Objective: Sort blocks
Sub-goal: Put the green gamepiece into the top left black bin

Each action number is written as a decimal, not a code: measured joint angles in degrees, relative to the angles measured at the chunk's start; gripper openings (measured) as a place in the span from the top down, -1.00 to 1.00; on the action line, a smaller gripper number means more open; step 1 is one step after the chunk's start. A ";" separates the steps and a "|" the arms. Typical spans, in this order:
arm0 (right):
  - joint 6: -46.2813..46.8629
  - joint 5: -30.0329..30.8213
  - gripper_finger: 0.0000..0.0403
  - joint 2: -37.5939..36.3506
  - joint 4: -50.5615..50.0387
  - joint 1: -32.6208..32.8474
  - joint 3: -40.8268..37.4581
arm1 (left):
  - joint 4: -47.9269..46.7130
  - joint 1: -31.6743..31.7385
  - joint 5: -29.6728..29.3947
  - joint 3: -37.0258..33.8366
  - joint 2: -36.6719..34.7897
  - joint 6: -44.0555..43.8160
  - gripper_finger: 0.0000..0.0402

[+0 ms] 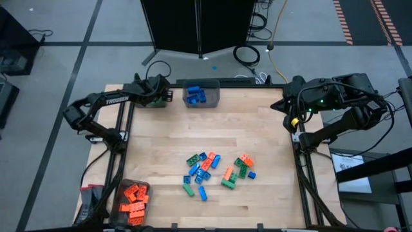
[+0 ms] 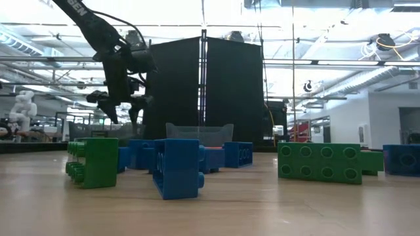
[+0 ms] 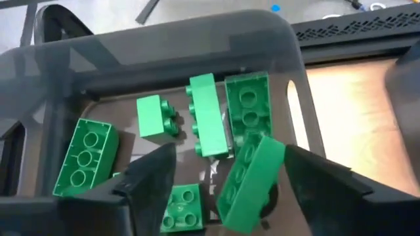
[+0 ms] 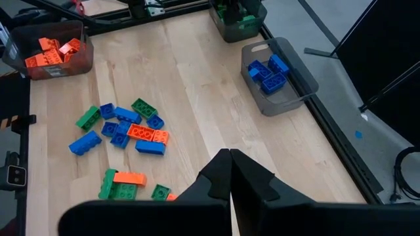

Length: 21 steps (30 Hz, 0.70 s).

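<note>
Green brick (image 3: 251,183) sat tilted between my spread-open left fingers (image 3: 151,183) over the green bin (image 3: 59,72), basically let go, while the unsorted blocks (image 1: 215,173) lay mid-table, my shut right gripper (image 4: 230,172) parked.

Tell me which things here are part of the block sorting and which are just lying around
Part of the job:
loose blocks mid-table
green bin, blue bin, orange bin
left gripper, open over the green bin
right gripper, shut, waiting at the table's right edge

Lying about:
cables on the floor
dark cabinet behind the table
</note>
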 joint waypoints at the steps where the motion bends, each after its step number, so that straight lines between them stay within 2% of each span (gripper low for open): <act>1: -0.02 0.00 1.00 0.00 0.00 0.01 0.00 | -0.23 0.00 0.30 0.00 0.00 0.01 -0.46; 6: -0.02 0.01 1.00 0.00 0.00 0.00 0.00 | 0.35 0.00 4.88 0.09 0.00 0.03 -0.52; 15: 0.08 0.02 1.00 0.00 0.04 -0.01 0.00 | 8.33 -4.49 24.65 1.29 -3.63 5.02 -0.53; 21: 0.18 0.02 1.00 0.00 0.07 0.00 0.00 | 8.64 -9.93 27.15 1.29 -7.66 8.01 -0.53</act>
